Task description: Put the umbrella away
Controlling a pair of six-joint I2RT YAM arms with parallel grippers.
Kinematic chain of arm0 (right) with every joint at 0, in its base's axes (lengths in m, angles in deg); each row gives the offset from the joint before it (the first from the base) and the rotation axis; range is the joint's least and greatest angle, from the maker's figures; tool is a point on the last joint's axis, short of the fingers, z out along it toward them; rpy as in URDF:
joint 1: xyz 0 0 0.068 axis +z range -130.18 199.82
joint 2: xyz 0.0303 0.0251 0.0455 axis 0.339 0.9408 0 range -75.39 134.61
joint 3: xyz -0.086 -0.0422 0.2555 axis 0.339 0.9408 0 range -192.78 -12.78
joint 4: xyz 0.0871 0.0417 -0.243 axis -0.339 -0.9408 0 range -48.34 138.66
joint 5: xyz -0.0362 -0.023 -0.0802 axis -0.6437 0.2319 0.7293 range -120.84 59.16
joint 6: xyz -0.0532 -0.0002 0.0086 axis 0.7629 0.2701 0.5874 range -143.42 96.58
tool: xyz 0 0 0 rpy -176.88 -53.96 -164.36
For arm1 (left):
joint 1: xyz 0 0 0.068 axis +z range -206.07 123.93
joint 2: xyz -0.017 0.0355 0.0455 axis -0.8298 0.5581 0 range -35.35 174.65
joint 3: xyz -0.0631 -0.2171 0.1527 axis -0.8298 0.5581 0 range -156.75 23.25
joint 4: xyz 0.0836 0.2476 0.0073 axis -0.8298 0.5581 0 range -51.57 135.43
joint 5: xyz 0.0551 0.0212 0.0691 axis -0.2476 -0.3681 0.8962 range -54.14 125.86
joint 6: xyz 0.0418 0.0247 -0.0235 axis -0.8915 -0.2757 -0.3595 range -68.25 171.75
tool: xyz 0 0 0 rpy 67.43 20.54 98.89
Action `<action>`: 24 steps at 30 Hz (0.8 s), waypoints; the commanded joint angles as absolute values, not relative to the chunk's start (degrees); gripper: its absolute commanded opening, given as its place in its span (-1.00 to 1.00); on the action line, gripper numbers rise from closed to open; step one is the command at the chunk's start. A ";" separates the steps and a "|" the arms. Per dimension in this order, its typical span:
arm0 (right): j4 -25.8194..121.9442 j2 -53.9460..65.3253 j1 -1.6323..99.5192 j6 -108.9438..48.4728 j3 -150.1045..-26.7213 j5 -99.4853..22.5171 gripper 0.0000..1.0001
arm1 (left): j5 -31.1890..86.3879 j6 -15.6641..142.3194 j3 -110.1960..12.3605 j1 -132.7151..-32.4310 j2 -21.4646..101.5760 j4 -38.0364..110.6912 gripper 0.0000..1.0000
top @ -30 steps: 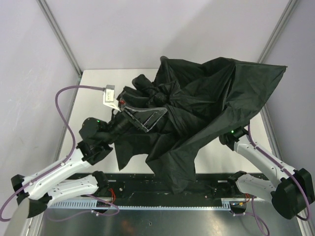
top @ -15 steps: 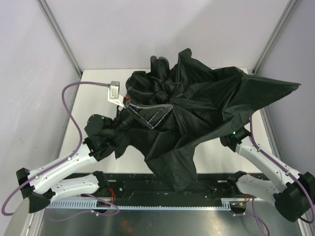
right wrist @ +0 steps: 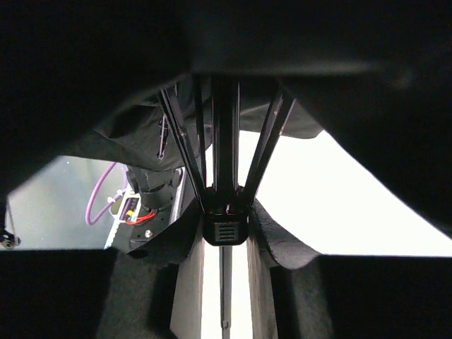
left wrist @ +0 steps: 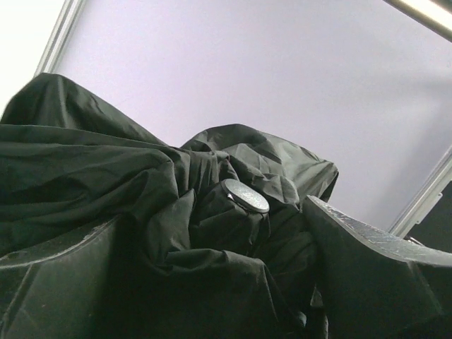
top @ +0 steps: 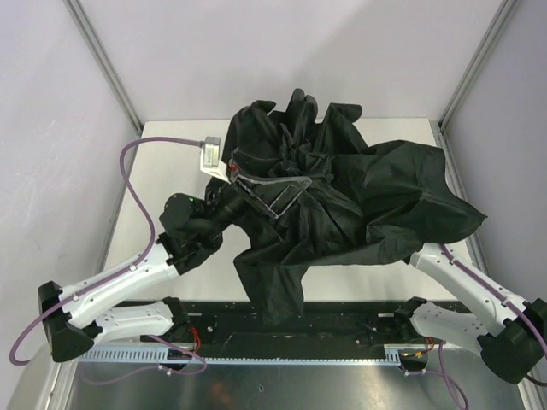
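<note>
Top: umbrella (top: 342, 205) crumpled mid-frame above desk (top: 162, 171), left hand (top: 269, 190) in its upper-left folds.
Left wrist: hand wide, canopy bunched between fingers (left wrist: 367, 268).
Right wrist: ribs (right wrist: 224, 141) fill centre frame. Right hand's state: closed on umbrella.

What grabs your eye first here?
The black umbrella, its canopy a crumpled heap over the middle and right of the table, hanging past the near edge. Fabric bunches between the fingers of the left claw, around the umbrella's round cap. The right arm disappears under the canopy.
</note>
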State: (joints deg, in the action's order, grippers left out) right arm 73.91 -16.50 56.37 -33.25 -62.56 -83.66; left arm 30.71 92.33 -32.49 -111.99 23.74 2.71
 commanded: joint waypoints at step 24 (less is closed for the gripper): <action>64.47 -17.94 57.43 -47.02 -48.17 -60.64 0.98 | 67.69 86.54 -20.98 -113.20 2.80 -1.74 -1.00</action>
State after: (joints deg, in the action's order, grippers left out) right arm 59.40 -16.78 56.44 -42.25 -53.18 -63.66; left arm 56.00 86.56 -22.75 -112.85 5.64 3.45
